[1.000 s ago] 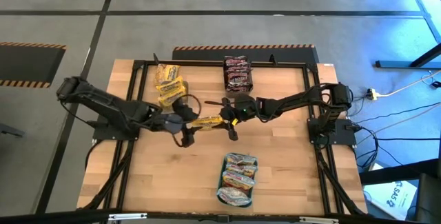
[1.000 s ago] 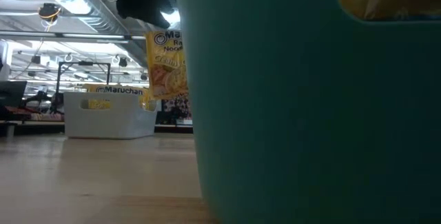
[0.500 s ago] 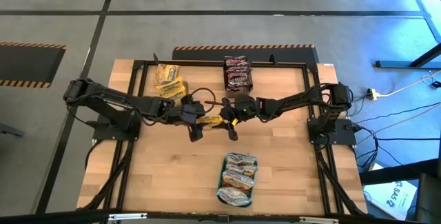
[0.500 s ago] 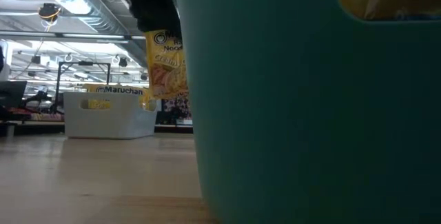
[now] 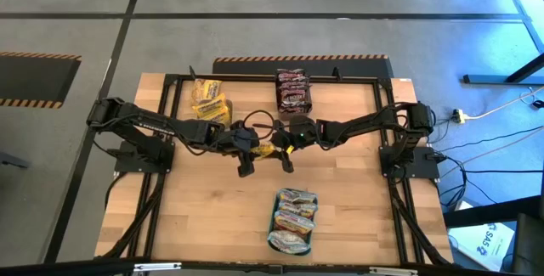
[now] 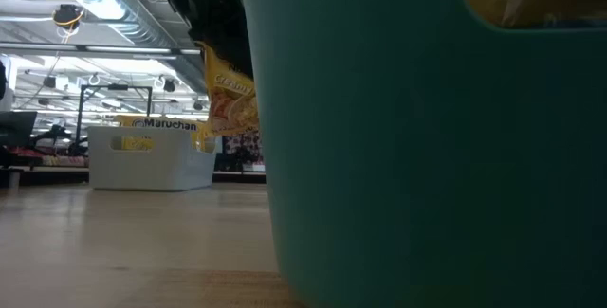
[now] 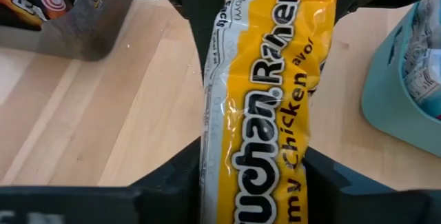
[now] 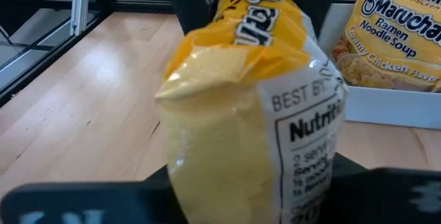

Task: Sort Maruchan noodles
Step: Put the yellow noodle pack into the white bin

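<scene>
A yellow Maruchan noodle packet (image 5: 264,149) hangs above the middle of the table between both grippers. It stands on edge, its printed face (image 6: 230,95) toward the near side. My left gripper (image 5: 247,150) is shut on its left end and my right gripper (image 5: 285,147) on its right end. Each wrist view shows the packet (image 7: 262,107) (image 8: 241,107) running from that arm's fingers to the other arm's. My left gripper pinches the packet's left end (image 7: 231,182) between its two fingers (image 7: 172,186), one on each broad face. It comes slanting down from the table's left. The packet is clear of the table. My right gripper pinches the packet's right end (image 8: 227,176) between its two fingers, coming nearly level from the table's right. The packet stands on edge in the hold, clear of the table.
A tub of yellow packets (image 5: 208,102) stands far left, and a tub of dark packets (image 5: 293,89) stands at the far middle. A teal tray (image 5: 274,225) with pale packets sits near the front edge and fills the low view (image 6: 427,156). Bare wood lies left and right.
My left gripper has moved toward the table's right and a little down, and its fingers now stand around the packet's left end. In the low view the packet has tilted slightly. My right gripper has kept the packet's right end.
</scene>
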Tool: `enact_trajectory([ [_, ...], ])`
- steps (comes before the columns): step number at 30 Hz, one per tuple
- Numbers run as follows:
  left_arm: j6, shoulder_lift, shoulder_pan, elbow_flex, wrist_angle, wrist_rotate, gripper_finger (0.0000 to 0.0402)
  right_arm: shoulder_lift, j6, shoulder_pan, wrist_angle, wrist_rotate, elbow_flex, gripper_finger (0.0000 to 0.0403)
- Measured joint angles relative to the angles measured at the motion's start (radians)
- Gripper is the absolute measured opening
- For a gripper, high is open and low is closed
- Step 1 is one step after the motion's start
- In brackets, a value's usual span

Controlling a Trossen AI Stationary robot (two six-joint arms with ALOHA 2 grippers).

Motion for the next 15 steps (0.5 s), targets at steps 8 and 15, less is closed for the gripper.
enact_trajectory([
  [8, 0.0, 0.0, 0.0, 0.0, -0.001, 0.006, 0.0116, 0.0, 0.035, 0.0, 0.019, -0.003, 0.0, 0.0196],
  [15, 0.008, -0.058, -0.015, -0.002, -0.081, -0.011, 0.0116, -0.125, 0.005, -0.001, -0.2, -0.004, 0.003, 0.0274],
])
